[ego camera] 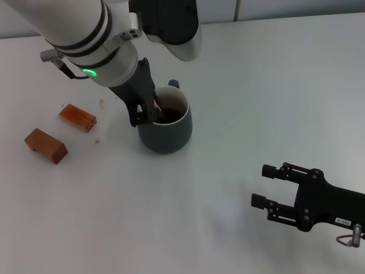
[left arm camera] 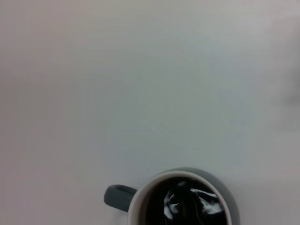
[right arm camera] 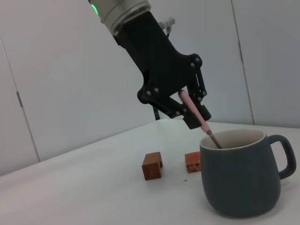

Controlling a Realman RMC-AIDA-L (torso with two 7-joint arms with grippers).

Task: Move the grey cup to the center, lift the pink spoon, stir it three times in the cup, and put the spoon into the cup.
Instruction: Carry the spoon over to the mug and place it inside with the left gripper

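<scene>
The grey cup [ego camera: 166, 127] stands near the middle of the white table, handle pointing away from me, dark liquid inside. It also shows in the left wrist view [left arm camera: 187, 199] and in the right wrist view [right arm camera: 241, 178]. My left gripper [ego camera: 149, 111] hangs over the cup's left rim, shut on the pink spoon [right arm camera: 196, 113]. The spoon slants down into the cup; its bowl is hidden in the liquid. My right gripper [ego camera: 267, 185] is open and empty, low at the front right, well apart from the cup.
Two brown wooden blocks [ego camera: 77, 117] [ego camera: 45, 145] lie left of the cup; they also show in the right wrist view [right arm camera: 153, 166] [right arm camera: 192, 162]. A white wall stands behind the table.
</scene>
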